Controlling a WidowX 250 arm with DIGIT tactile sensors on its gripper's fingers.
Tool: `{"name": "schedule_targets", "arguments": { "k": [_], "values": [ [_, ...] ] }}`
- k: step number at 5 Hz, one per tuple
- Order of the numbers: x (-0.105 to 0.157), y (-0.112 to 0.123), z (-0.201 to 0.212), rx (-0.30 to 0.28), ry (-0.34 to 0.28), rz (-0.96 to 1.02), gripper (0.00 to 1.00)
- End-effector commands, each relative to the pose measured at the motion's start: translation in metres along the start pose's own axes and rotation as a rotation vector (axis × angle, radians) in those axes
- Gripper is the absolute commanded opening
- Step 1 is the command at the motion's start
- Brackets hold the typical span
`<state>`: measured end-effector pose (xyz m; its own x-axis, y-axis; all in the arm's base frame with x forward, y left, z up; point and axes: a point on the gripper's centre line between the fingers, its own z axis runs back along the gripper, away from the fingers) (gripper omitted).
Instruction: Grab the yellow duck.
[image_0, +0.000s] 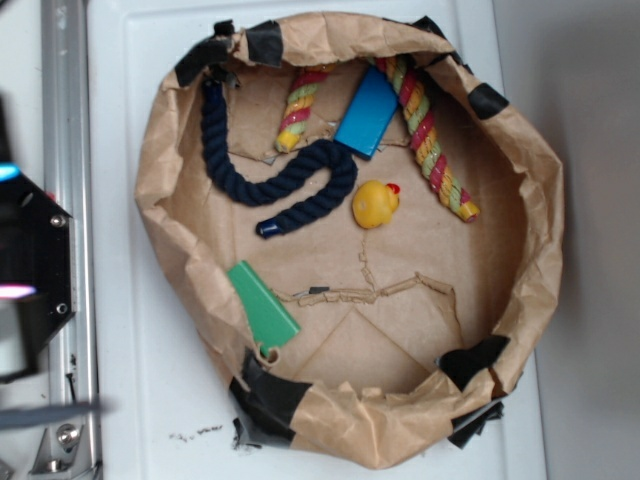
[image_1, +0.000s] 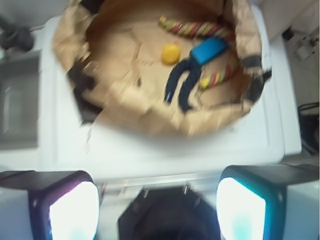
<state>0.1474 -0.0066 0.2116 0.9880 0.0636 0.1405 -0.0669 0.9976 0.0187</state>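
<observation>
Fingers (image_1: 73, 210) spread wide and empty, the small round yellow rubber duck (image_1: 170, 53) sits well ahead inside the brown paper bowl (image_1: 125, 107).

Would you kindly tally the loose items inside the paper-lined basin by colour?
Yellow: 1, the yellow duck
Blue: 1, the blue block
Navy: 1, the dark rope
Green: 1, the green block
Striped yellow, red and green: 1, the striped rope
Total: 5
</observation>
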Motion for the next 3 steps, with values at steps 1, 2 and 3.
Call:
{"name": "schedule_targets", "arguments": {
  "k": [1,2,3],
  "values": [
    [0.053,0.016,-0.041,-0.061,-0.080,0.145,1.00],
    [0.084,0.030,-0.094,-0.059,-0.135,0.227,1.00],
    [0.105,0.021,-0.150,-0.067,-0.053,0.127,1.00]
  ]
}}
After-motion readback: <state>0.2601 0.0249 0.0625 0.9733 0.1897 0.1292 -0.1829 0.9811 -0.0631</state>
